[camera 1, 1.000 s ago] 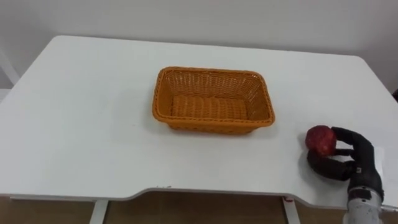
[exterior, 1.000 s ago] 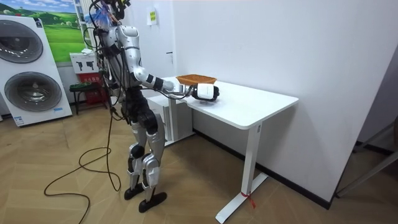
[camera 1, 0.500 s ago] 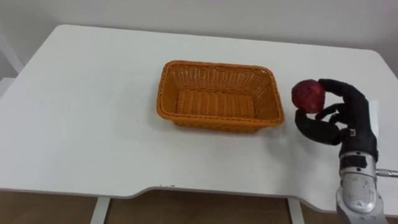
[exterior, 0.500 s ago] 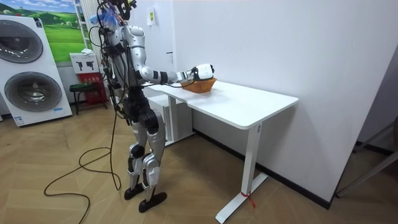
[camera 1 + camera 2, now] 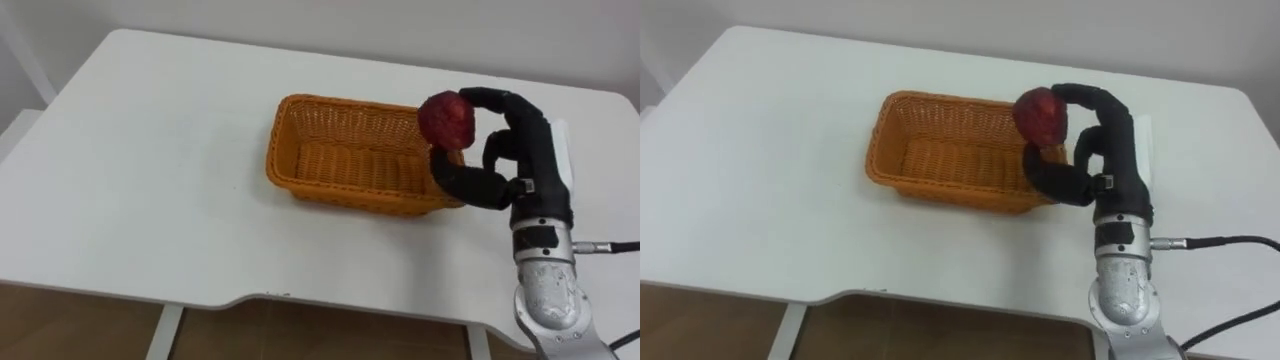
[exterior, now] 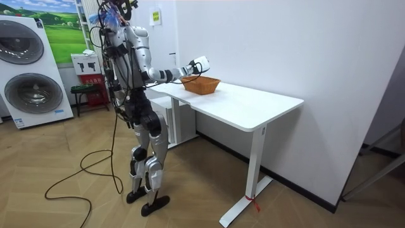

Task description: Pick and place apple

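A dark red apple point(image 5: 446, 119) point(image 5: 1043, 113) is pinched between the thumb and curled fingers of my right hand point(image 5: 515, 152) point(image 5: 1105, 150). The hand holds it in the air over the right end of the orange wicker basket point(image 5: 350, 152) point(image 5: 952, 150), just above the rim. The basket stands empty in the middle of the white table point(image 5: 150, 180). In the room view the right hand point(image 6: 198, 64) is raised above the basket point(image 6: 201, 85).
The robot stands at the long front side of the white table point(image 6: 253, 107), which runs along a white wall. Washing machines point(image 6: 38, 76) stand behind the robot at the room view's left. The table's front edge point(image 5: 270, 297) lies close below the basket.
My right hand has lifted the apple off the table at the right and carried it up and leftward, over the basket's right end. The head camera has shifted too.
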